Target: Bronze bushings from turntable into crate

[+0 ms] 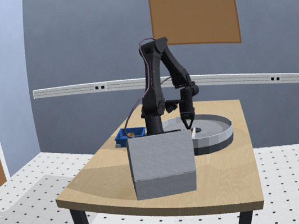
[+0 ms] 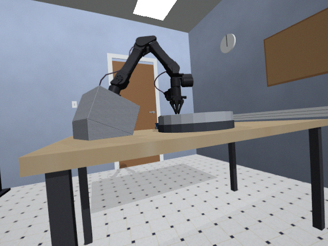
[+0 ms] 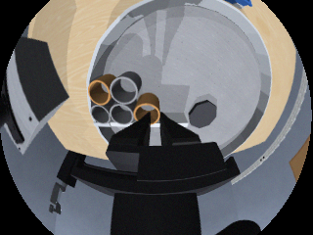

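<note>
The grey turntable (image 1: pixel 210 131) sits on the table right of the arm's base. In the wrist view, two bronze bushings (image 3: pixel 101 90) (image 3: pixel 148 108) stand on the turntable (image 3: pixel 196 59) in a cluster with three steel bushings (image 3: pixel 127 85). My gripper (image 3: pixel 155 116) hangs just above the nearer bronze bushing, with its fingers nearly together and nothing between them. The gripper's tips are at about rim height (image 2: pixel 177 112). The blue crate (image 1: pixel 129 132) stands left of the arm's base and holds one bronze bushing (image 1: pixel 130 133).
A large grey box (image 1: pixel 162 164) stands at the table's front and hides part of the turntable and the arm's base. A dark hub (image 3: pixel 203 113) sits at the turntable's centre. The turntable's rim (image 2: pixel 196 117) hides the bushings in the exterior view.
</note>
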